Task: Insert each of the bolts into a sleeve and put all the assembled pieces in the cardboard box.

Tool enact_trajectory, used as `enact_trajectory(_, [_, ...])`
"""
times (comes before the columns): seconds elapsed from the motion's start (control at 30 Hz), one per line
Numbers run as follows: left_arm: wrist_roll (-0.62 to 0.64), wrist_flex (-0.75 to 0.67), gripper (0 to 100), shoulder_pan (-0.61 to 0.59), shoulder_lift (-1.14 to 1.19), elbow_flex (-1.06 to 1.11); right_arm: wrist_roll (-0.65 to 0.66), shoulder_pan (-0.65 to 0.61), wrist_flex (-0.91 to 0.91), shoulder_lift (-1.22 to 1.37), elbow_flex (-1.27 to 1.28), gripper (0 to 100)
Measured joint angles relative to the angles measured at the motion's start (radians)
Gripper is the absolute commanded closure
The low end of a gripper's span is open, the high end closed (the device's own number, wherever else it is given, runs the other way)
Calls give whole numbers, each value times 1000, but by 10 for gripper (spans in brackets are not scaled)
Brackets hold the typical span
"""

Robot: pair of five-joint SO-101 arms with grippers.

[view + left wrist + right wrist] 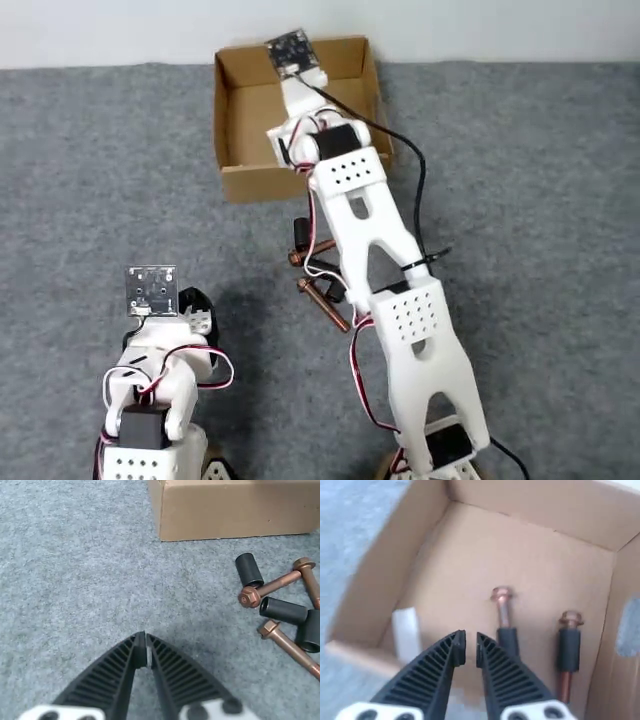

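Done: two joined pieces (503,611) lie on the floor of the cardboard box (245,125). Each one is a bolt pushed through a black sleeve.
Left to do: I count three loose bolts (277,584) and three loose sleeves (249,569) on the grey worktop (520,200). None of them are joined. I think a bit less than half the job is done.
Where the loose ones are: in the middle of the high view, just below the box and partly under the right arm.
How the joined pieces lie: flat, side by side and almost in line with each other. Their heads point to the box wall far from the claw.
How the loose ones lie: flat and pointing all different ways. One bolt (322,303) slants from upper left to lower right in the high view. The tip of another bolt meets the third just below its head.
Right claw (470,647): over the box, open just a crack, with nothing in it.
Left claw (145,652): at the lower left of the high view, near the loose parts. It is closed tight and holds nothing.
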Motion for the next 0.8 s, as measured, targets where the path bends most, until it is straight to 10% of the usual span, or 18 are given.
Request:
enact_trajectory(0.37, [0, 0, 995, 0, 0, 0, -133, -69, 523, 5, -227, 955])
enact_trajectory(0.53, [0, 0, 995, 0, 0, 0, -230, -80, 557, 26, -212, 807])
enact_trajectory(0.8, [0, 0, 995, 0, 0, 0, -247, -97, 557, 114, -147, 858])
